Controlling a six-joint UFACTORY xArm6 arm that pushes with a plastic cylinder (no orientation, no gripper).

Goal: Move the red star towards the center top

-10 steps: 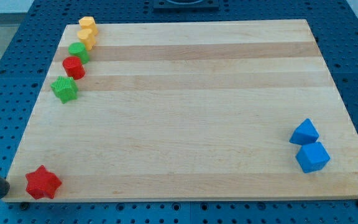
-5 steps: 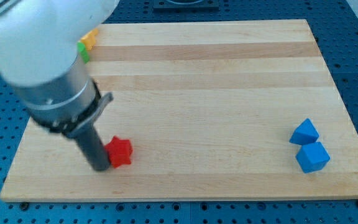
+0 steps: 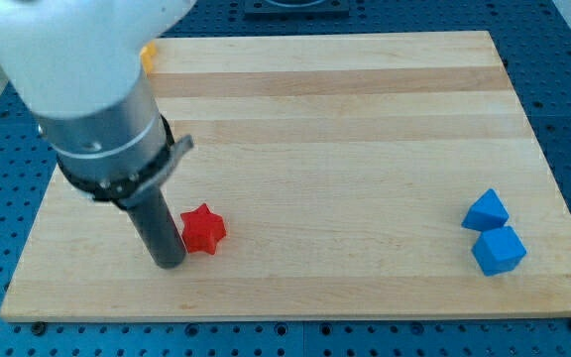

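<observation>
The red star [image 3: 204, 230] lies on the wooden board [image 3: 345, 149], left of centre and in the lower half. My tip [image 3: 171, 264] is on the board just to the lower left of the star, touching or almost touching it. The dark rod rises from the tip to the grey and white arm body, which fills the view's upper left.
Two blue blocks [image 3: 486, 210] [image 3: 499, 251] sit close together near the board's right edge. A yellow block [image 3: 149, 55] peeks out beside the arm at the top left. The arm hides the other blocks along the left edge.
The red star has gone from the bottom left corner up and right toward the board's middle. My tip and arm have come in from the left behind it.
</observation>
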